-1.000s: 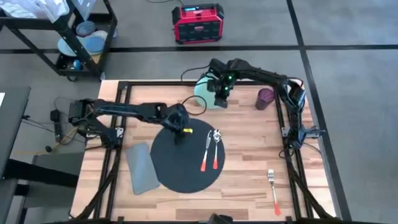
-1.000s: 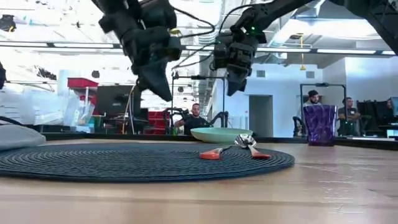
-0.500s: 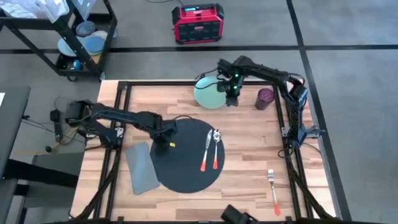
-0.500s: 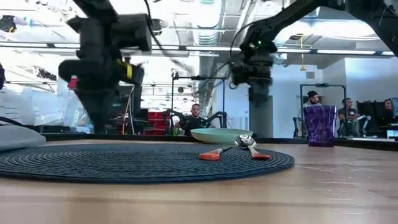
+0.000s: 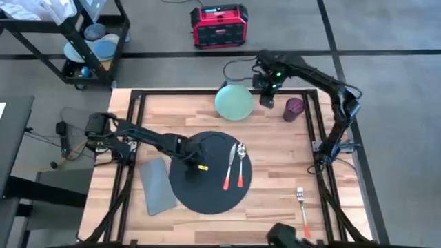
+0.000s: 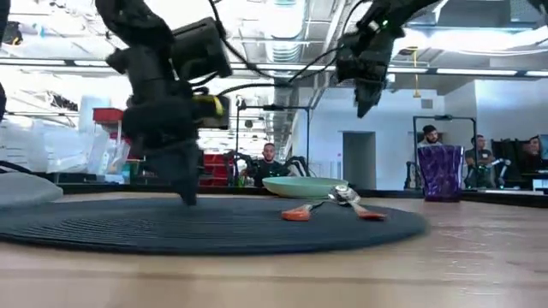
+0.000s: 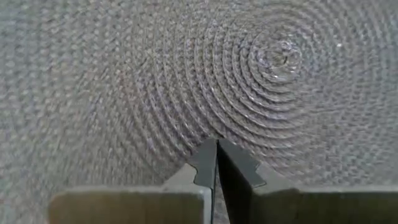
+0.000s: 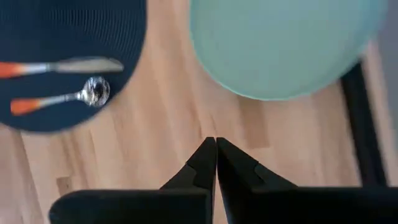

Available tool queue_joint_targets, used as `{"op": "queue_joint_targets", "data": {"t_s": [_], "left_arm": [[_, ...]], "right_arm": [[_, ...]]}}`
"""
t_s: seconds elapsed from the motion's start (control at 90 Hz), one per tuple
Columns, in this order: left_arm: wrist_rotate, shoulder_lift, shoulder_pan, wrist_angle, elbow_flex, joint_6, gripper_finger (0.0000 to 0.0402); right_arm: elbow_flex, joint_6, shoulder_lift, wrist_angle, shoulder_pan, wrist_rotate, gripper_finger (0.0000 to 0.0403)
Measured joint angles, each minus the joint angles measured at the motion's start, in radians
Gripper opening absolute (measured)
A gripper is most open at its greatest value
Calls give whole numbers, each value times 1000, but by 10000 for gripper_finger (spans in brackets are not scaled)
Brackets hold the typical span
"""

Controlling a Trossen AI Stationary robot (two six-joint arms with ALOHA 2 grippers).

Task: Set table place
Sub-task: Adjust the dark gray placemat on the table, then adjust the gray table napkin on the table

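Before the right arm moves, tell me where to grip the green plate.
Take the plate by its thin rim on the side facing the right end effector, coming in low from the cup side. It lies flat on the table, so only the raised edge offers a pinch.

You cannot see the whole placemat (image 7: 186,81) in the left wrist view: its weave runs off every edge, and the gripper's base covers the lowest part. In the high view the left arm hides part of the mat's left side. In the right wrist view the green plate (image 8: 280,43) is cut by the upper edge. In the low view the left gripper (image 6: 187,192) is smeared. The fork (image 5: 302,207) near the table's front is too small to make out its tines.
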Motion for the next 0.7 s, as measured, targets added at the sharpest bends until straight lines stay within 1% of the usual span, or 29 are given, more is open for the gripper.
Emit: {"op": "queue_joint_targets", "data": {"t_s": [0.1, 0.222, 0.289, 0.356, 0.411, 0.467, 0.522, 0.6, 0.644, 0.7], "left_arm": [[19, 42, -1, 22, 27, 24, 0], [35, 59, 7, 32, 60, 56, 0], [38, 60, 21, 27, 73, 32, 0], [42, 50, 38, 4, 88, -25, 0], [26, 30, 47, -37, 99, -60, 0], [-24, -9, 49, -74, 120, -78, 0], [-72, -60, 46, -120, 172, -92, 0], [-120, -141, 43, -281, 224, -120, 0], [-141, -184, 34, -385, 228, -141, 0], [-186, -228, 13, -461, 220, -204, 0]], "right_arm": [[0, 9, -69, 5, -23, 1, 0], [0, 11, -134, 9, -48, 1, 0], [0, 12, -156, 14, -60, 1, 0], [0, 14, -168, 14, -68, -1, 0], [0, 14, -174, 14, -71, -2, 0], [0, 14, -178, 15, -70, -3, 0], [0, 14, -180, 15, -64, -9, 0], [0, 10, -180, 10, -57, -27, 0], [0, 4, -180, 6, -56, -44, 0], [0, 3, -180, 3, -55, -63, 0]]}}
